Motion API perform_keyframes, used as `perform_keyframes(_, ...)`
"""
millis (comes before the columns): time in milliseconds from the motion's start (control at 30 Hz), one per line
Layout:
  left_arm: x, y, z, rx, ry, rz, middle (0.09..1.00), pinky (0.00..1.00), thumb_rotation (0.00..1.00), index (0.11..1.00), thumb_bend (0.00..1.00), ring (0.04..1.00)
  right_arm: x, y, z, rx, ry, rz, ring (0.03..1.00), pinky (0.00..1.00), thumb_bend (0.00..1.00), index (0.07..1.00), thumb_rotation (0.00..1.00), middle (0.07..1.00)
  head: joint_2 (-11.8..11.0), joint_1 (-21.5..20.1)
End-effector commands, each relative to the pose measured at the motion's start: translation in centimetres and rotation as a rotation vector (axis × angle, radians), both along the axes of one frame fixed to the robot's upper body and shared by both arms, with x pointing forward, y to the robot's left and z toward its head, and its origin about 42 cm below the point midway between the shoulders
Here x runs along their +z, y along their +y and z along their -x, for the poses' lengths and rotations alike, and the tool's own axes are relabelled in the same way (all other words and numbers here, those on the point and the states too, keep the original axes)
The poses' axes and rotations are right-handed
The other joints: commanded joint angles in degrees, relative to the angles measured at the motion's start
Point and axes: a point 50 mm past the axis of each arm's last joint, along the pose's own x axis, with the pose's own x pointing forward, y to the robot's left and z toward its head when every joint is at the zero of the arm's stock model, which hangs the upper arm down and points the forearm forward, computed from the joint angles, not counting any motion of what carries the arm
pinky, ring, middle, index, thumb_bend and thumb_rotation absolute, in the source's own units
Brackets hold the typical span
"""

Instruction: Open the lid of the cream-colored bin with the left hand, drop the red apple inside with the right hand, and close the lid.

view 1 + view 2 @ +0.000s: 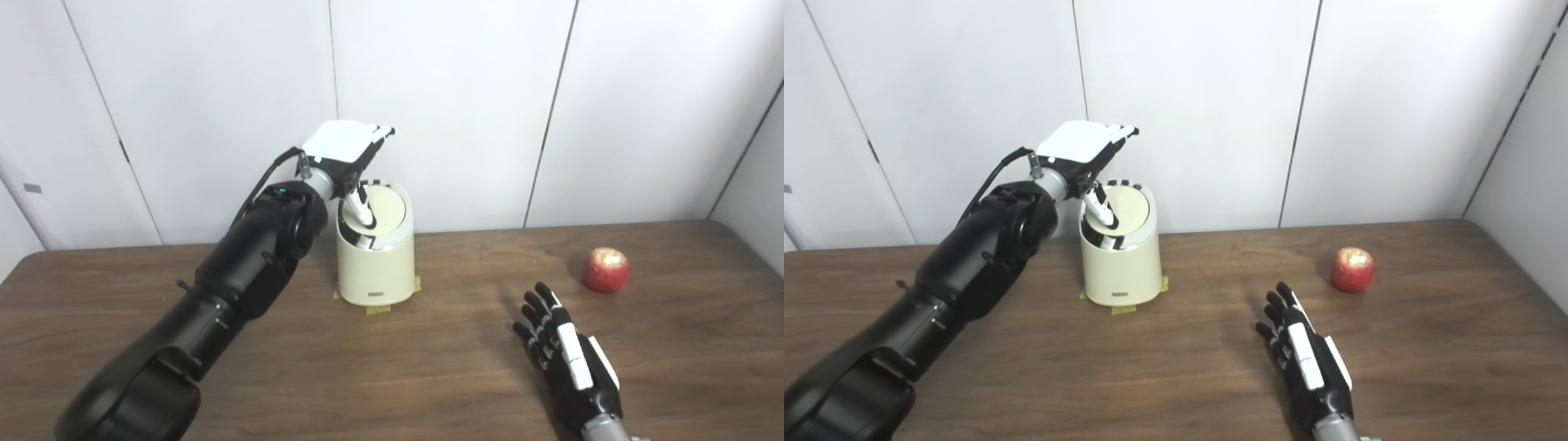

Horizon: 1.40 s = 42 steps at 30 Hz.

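Note:
The cream-colored bin [375, 263] stands at the table's middle back, its round lid [387, 207] tilted toward me. My left hand [348, 153] hovers over the bin's top, open, with the thumb reaching down against the lid's near edge. The red apple [606, 269] lies on the table at the right. My right hand [562, 349] hovers open and empty above the table, fingers pointing toward the apple, a short way in front and left of it. The scene also shows in the right eye view, with the bin [1120, 260] and apple [1352, 269].
Yellow tape patches [380, 309] mark the bin's base. The brown table [398, 380] runs to white wall panels [459, 92] behind. My left forearm [233, 288] crosses the table's left side.

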Motion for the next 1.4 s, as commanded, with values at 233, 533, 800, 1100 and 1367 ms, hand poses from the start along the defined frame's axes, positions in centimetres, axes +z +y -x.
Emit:
perform_keyframes(233,0.8,-1.5,0.8,-0.055,-0.055,-0.063,0.971,1.0,0.03,0.999,0.96,0.977,1.6,0.3,-0.3,0.003,-0.056,0.0,0.966,0.91,0.65,0.965,0.78,0.958,0.26,-0.32)
perform_keyframes(533,1.9,1.2,1.2,-0.034,-0.061,0.009,0.953,1.0,0.04,0.989,0.94,0.988,1.9,0.8,-0.3,-0.003,-0.045,0.008,0.965,0.91,0.66,0.961,0.77,0.955,0.38,-1.63)
perform_keyframes(800,6.7,4.0,3.4,-0.071,-0.072,0.267,0.845,0.78,0.04,0.777,0.9,0.865,2.2,1.1,-0.2,-0.009,-0.034,0.02,0.957,0.9,0.66,0.938,0.79,0.945,0.71,-1.89)
perform_keyframes(1100,8.5,8.2,5.2,0.003,-0.078,0.678,0.785,0.69,0.03,0.662,0.74,0.793,2.5,1.4,-0.4,-0.009,-0.034,0.017,0.943,0.87,0.64,0.924,0.8,0.94,1.03,-2.45)
perform_keyframes(1367,1.3,13.2,7.0,0.086,-0.196,1.058,0.687,0.54,0.05,0.499,0.5,0.656,2.7,1.2,-0.4,-0.016,-0.04,-0.013,0.933,0.85,0.62,0.916,0.76,0.938,1.17,-2.83)
